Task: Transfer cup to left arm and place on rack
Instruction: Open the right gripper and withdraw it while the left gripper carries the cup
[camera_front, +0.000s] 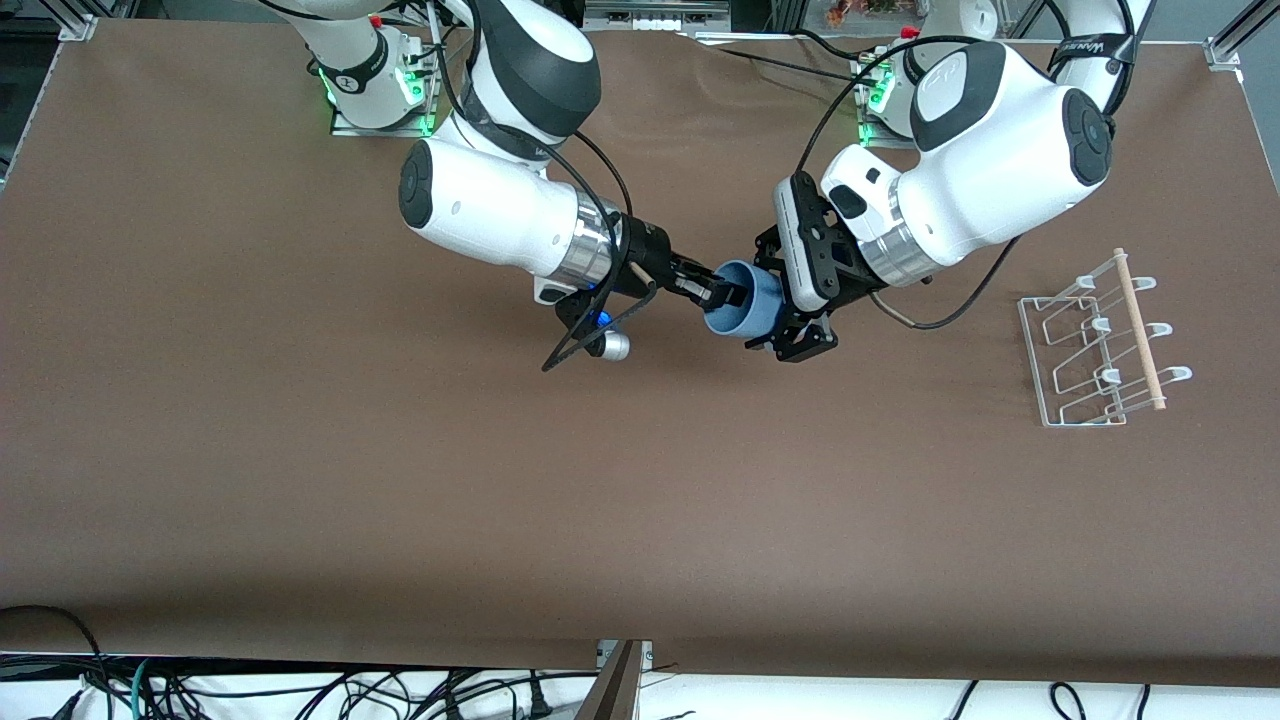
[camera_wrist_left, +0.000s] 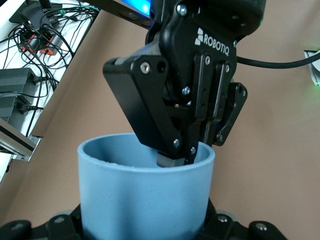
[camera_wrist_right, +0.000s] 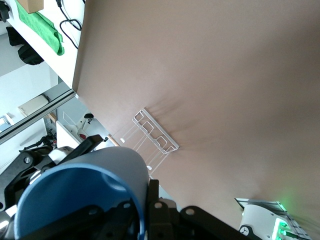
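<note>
Cup (camera_front: 745, 305): held in air above mid tabletop (camera_front: 300, 450), between both tools.
Left tool (camera_front: 795, 325): clenched on cup base.
Right tool (camera_front: 725, 296): pinching cup rim.
Rack (camera_front: 1100, 345): near tabletop's left-arm edge.

the brand "robotiq" is printed in white on the black body of the right gripper (camera_wrist_left: 172, 162). no other text can be read.

Plain light-blue tapered plastic cup (camera_front: 742, 305), unpatterned. Flat brown table covering (camera_front: 400, 480). White wire rack (camera_front: 1085, 350) with pale wooden dowel (camera_front: 1139, 330). White jointed arms with black sections, silver wrist rings, black grippers. Green base lights.
</note>
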